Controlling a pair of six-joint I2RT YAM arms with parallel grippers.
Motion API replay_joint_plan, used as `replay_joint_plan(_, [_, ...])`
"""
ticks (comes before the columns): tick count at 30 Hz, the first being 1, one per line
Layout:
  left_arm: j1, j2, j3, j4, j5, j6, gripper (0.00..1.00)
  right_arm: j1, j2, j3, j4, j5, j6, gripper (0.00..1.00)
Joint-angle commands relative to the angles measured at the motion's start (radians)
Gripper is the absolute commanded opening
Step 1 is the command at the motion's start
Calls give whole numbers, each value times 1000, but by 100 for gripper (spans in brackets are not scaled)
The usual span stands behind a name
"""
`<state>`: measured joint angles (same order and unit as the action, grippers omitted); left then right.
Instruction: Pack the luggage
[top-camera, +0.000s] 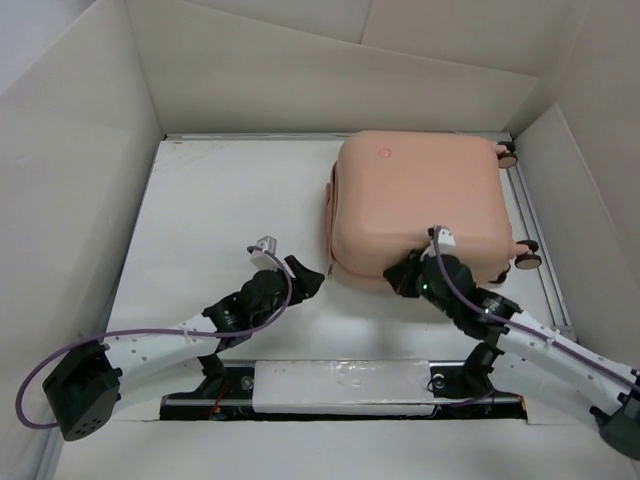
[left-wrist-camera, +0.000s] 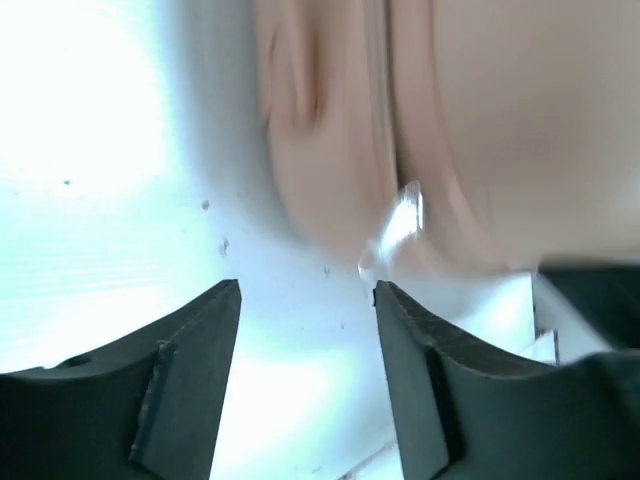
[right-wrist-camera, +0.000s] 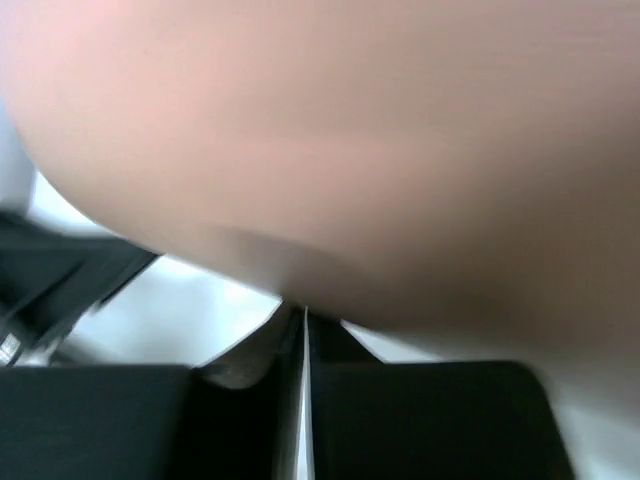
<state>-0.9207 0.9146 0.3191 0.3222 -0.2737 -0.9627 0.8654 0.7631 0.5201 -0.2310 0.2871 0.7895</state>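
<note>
The luggage (top-camera: 420, 200), a peach-pink hard-shell suitcase, lies flat with its shells together at the back right of the table, with wheels (top-camera: 527, 260) on its right side. My left gripper (top-camera: 305, 275) hovers just off its near left corner, open, with only table between the fingers (left-wrist-camera: 308, 290). The left wrist view shows the blurred luggage (left-wrist-camera: 480, 130) ahead and to the right. My right gripper (top-camera: 400, 275) is shut, its tips pressed against the suitcase's near edge. In the right wrist view the luggage (right-wrist-camera: 350, 150) fills the frame above the shut gripper (right-wrist-camera: 303, 312).
White cardboard walls (top-camera: 80, 180) enclose the table on three sides. A metal rail (top-camera: 545, 290) runs along the right edge beside the suitcase wheels. Open white table surface (top-camera: 220, 200) lies left of the suitcase.
</note>
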Motion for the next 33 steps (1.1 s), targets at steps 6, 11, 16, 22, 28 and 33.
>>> replay_joint_plan(6, [340, 193, 100, 141, 224, 113, 59, -161, -79, -20, -56, -3, -238, 48])
replay_joint_plan(11, [522, 472, 334, 247, 435, 199, 56, -149, -68, -54, -116, 101, -24, 46])
replay_joint_plan(16, [572, 728, 475, 353, 542, 150, 60, -138, -22, -54, -125, 176, 4, 43])
replay_joint_plan(22, [562, 972, 745, 321, 646, 183, 61, -118, -67, -57, -157, 208, 7, 41])
replay_joint_plan(28, [522, 1115, 983, 213, 677, 251, 60, -83, -156, -92, -168, 236, 57, 41])
replay_joint_plan(33, [501, 1188, 1034, 222, 706, 240, 51, -83, -169, -101, -189, 256, 96, 41])
